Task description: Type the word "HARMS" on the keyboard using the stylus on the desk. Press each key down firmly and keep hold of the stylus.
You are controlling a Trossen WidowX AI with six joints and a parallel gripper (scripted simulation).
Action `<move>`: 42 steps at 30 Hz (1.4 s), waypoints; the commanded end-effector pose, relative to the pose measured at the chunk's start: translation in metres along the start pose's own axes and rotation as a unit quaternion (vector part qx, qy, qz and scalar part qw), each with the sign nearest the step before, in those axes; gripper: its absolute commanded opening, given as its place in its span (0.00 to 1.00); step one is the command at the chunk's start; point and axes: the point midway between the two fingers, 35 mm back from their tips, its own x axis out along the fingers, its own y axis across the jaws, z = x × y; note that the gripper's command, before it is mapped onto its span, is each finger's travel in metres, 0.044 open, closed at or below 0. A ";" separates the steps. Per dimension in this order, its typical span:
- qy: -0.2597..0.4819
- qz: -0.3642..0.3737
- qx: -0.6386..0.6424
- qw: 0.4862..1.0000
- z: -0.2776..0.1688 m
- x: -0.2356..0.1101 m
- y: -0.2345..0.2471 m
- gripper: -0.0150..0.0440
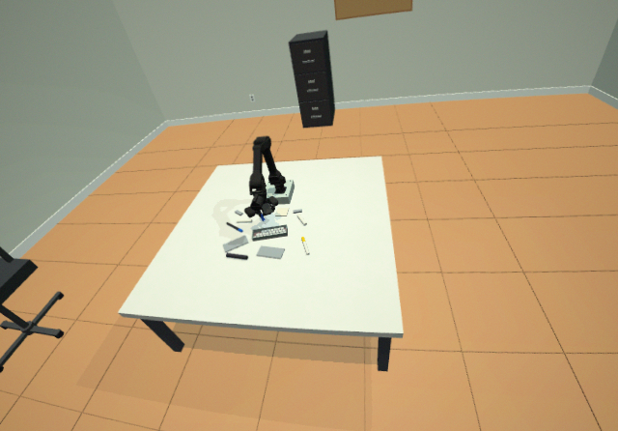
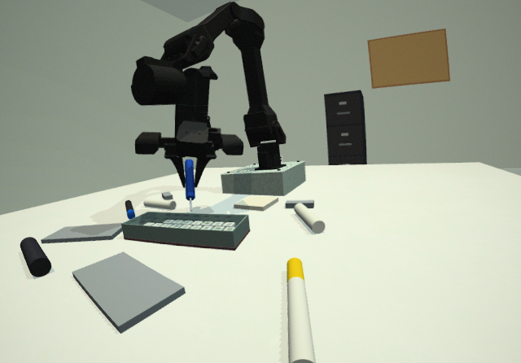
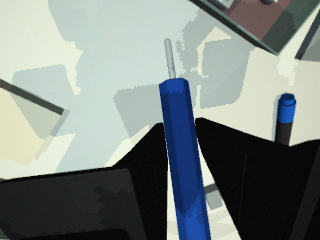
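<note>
While the black gripper (image 2: 190, 181) hangs nose-down above the white desk (image 2: 400, 241), its two tapered, wedge-shaped fingers (image 2: 181, 175) are clamped nearly together on the blue stylus (image 2: 190, 180). The stylus is a smooth, faceted blue rod ending in a thin pale-grey pin; it stands close to upright, with its tip just above the desk surface, a little behind the far edge of the keyboard (image 2: 187, 229) and not on any key. In the wrist view the blue shaft (image 3: 182, 150) rises between the dark fingers, and the pin points at bare desk dappled with blocky grey shadows, one corner of the keyboard showing at the top right.

The keyboard is a low, boxy grey-green tray with a dark reddish base and rows of small pale keycaps. Around it lie matte, simple solids: a flat grey slab (image 2: 126, 290) in front, a thinner grey plate (image 2: 81, 233) to its left, a black cylinder (image 2: 35, 256), a dark marker with a blue cap (image 2: 129, 209), a short white cylinder (image 2: 159, 203), another white cylinder (image 2: 308, 217), a cream square pad (image 2: 256, 202), and a long white marker with a yellow cap (image 2: 299, 312). The arm's speckled grey base block (image 2: 264, 178) sits behind.
</note>
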 end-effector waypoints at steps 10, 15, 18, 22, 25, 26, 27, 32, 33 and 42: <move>0.133 -0.069 -0.159 0.976 0.034 -0.024 -0.006 0.25; 0.182 -0.105 -0.222 0.952 0.052 -0.037 -0.007 0.25; 0.209 -0.128 -0.258 0.935 0.063 -0.044 -0.007 0.25; 0.242 -0.159 -0.303 0.908 0.080 -0.055 -0.004 0.25; 0.265 -0.184 -0.337 0.885 0.093 -0.063 -0.001 0.25; 0.273 -0.191 -0.348 0.876 0.098 -0.066 0.000 0.25; 0.281 -0.200 -0.359 0.867 0.102 -0.068 0.001 0.25; 0.312 -0.237 -0.403 0.827 0.122 -0.081 0.007 0.25; 0.313 -0.238 -0.404 0.826 0.123 -0.082 0.007 0.25; 0.313 -0.238 -0.404 0.826 0.128 -0.062 0.010 0.25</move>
